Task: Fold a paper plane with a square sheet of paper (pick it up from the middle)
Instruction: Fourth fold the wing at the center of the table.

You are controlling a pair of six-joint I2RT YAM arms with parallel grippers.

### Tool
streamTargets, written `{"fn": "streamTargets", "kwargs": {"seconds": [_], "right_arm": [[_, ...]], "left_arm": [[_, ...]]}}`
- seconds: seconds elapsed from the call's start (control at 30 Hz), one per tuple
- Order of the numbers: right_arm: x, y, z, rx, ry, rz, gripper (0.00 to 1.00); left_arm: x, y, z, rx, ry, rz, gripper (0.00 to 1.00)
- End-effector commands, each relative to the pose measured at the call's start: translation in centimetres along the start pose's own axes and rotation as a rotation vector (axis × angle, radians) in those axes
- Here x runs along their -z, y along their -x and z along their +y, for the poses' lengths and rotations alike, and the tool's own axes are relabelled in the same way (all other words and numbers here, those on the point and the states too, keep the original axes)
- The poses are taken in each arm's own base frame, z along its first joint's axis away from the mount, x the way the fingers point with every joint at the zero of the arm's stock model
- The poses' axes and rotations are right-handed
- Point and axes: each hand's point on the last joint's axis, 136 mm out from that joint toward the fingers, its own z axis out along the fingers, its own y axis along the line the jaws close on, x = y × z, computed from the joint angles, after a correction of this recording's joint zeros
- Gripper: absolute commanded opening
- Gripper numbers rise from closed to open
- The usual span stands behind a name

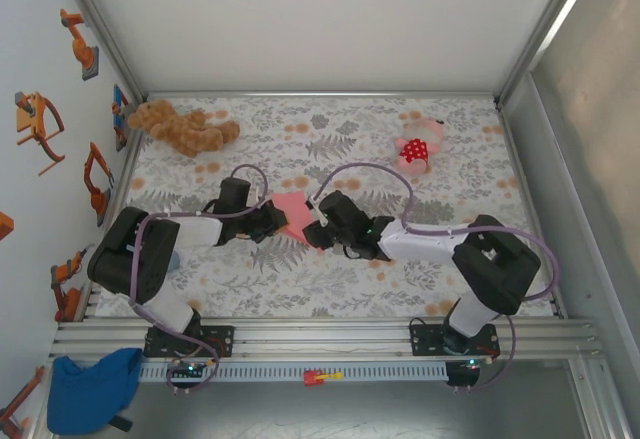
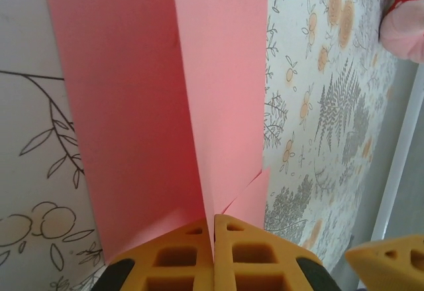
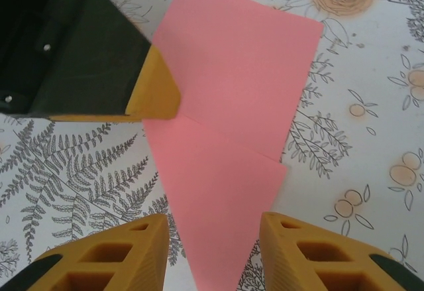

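The paper (image 1: 292,214) is lying at the middle of the floral surface (image 1: 470,174), between the two hands. It is salmon pink and folded. In the left wrist view one layer is overlapping another along a straight crease running away from the fingers. In the right wrist view a broad panel is lying over a narrower one that is tapering toward the camera.

The left hand (image 2: 213,231) is pinching the paper's near edge. Its yellow fingers (image 2: 179,258) are pressing together with no gap, and the thin sheet is running into the seam between them. A small corner of paper is sticking out just right of that seam. In the right wrist view one of these fingertips, yellow on a black body, is sitting at the paper's left edge.

The right hand (image 3: 213,228) is standing open and gripping nothing. Its two yellow fingers (image 3: 112,258) are sitting apart, one on each side of the paper's narrow end, which is lying on the surface between them. Whether either finger is brushing the sheet I cannot tell.

From above, the hands are facing each other across the paper. A brown teddy (image 1: 180,127) is lying at the far left. A pink plush (image 1: 420,149) with a red white-dotted patch is lying at the far right. Both are well apart from the paper.
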Motion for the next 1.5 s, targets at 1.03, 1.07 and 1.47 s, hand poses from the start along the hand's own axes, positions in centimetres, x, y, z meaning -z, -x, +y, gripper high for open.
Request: {"fn": "streamTargets", "kwargs": {"seconds": [1.03,1.07,1.47], "right_arm": [[-4.4,-1.6,0.4,0.187,-0.079,0.019,0.21],[-4.4,-1.7,0.4,0.188,-0.077,0.021,0.19],[-4.4,-2.3,2.4,0.143,0.053,0.028,0.04]], "left_arm": [[1.1,0.4,-2.8,0.119,0.065,0.004,0.08],[1.2,0.4,-2.8,0.114,0.066,0.004,0.10],[6.0,2.7,-1.2,0.124,0.094,-0.147,0.45]]}}
